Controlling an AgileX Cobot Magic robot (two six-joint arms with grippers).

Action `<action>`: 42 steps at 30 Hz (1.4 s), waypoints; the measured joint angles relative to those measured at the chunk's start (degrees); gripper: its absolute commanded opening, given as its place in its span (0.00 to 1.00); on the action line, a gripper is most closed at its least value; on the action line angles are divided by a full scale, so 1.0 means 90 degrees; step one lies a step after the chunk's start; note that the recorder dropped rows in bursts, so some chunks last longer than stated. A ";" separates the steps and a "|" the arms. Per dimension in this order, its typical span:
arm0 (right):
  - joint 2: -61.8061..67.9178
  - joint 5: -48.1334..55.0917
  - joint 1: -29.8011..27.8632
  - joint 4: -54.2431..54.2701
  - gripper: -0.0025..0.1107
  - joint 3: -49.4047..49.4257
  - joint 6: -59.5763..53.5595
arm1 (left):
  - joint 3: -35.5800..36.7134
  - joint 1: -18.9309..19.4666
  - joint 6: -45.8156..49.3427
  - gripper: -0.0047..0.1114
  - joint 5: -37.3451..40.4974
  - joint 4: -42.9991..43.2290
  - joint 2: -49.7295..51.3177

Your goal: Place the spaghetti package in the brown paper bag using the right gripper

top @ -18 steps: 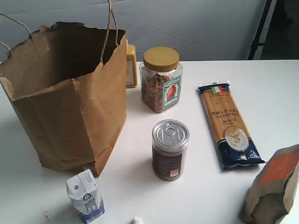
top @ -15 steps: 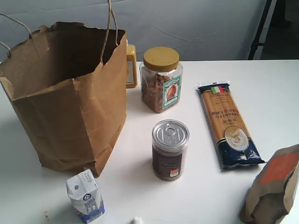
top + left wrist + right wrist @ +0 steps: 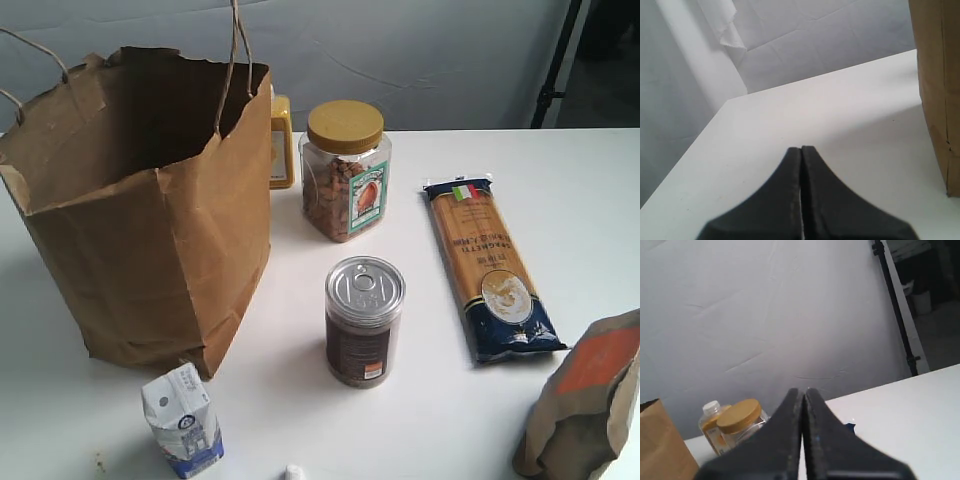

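Note:
The spaghetti package (image 3: 491,269) lies flat on the white table at the right, flag stripe at its far end, round picture near the close end. Only a dark blue corner of the package (image 3: 848,427) peeks past my fingers in the right wrist view. The brown paper bag (image 3: 150,210) stands open at the left, twine handles up; one of its side walls (image 3: 940,90) shows in the left wrist view. Neither gripper appears in the exterior view. My right gripper (image 3: 803,390) is shut and empty, well above the table. My left gripper (image 3: 801,148) is shut and empty beside the bag.
A yellow-lidded clear jar (image 3: 345,170) and a yellow bottle (image 3: 281,140) stand behind a metal-topped can (image 3: 364,320). A small milk carton (image 3: 182,420) sits at the front left, a brown pouch with an orange label (image 3: 585,400) at the front right. A black stand (image 3: 555,60) rises behind the table.

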 measured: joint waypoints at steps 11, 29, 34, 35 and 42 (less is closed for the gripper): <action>0.7985 0.3963 0.1386 -0.1580 0.81 -0.5743 -0.0158 | 0.0000 0.0000 0.0000 0.04 0.0000 0.0000 0.0000; 1.1915 0.4824 0.1416 -0.1987 0.81 -0.7893 -0.0393 | 0.0000 0.0000 0.0000 0.04 0.0000 0.0000 0.0000; 1.2234 0.4772 0.1391 -0.1987 0.81 -0.7893 -0.0511 | 0.0000 0.0000 0.0000 0.04 0.0000 0.0000 0.0000; 1.2266 0.4737 0.1390 -0.1987 0.81 -0.7893 -0.0524 | 0.0000 0.0000 0.0000 0.04 0.0000 0.0000 0.0000; 1.2680 0.4555 0.1255 -0.2000 0.81 -0.7893 -0.0538 | 0.0000 0.0000 0.0000 0.04 0.0000 0.0000 0.0000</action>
